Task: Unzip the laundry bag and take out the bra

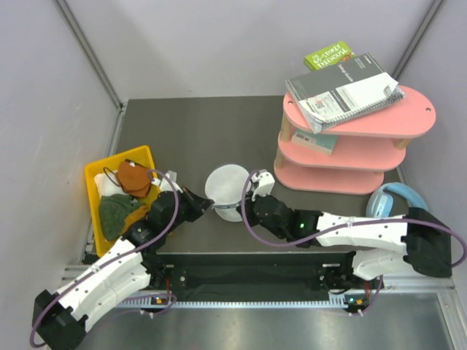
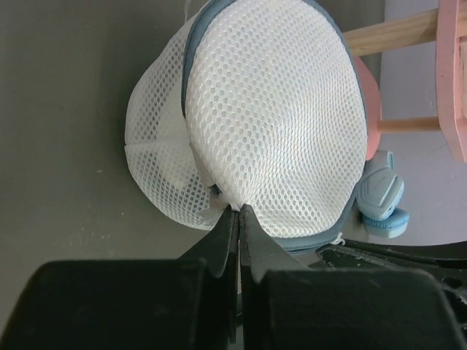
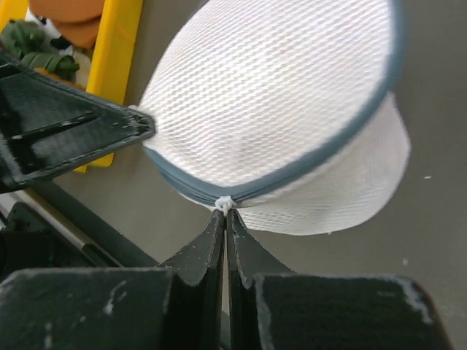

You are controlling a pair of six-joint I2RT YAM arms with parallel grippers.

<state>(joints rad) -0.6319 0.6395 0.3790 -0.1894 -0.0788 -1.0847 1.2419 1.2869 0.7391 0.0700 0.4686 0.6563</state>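
Observation:
The laundry bag (image 1: 228,188) is a white mesh dome with a grey-blue zipper line (image 3: 292,171), held up above the dark table between my two arms. My left gripper (image 1: 209,206) is at its left edge and is shut on a pinch of the bag's mesh (image 2: 238,208). My right gripper (image 1: 239,209) is at its near right edge and is shut on the small white zipper pull (image 3: 223,203). The zipper looks closed where I can see it. The bra is hidden from every view.
A yellow bin (image 1: 96,173) at the left holds rust-orange, dark green and white cloths. A pink three-tier shelf (image 1: 357,149) with notebooks stands at the back right. Pale blue headphones (image 1: 394,198) lie beside the right arm.

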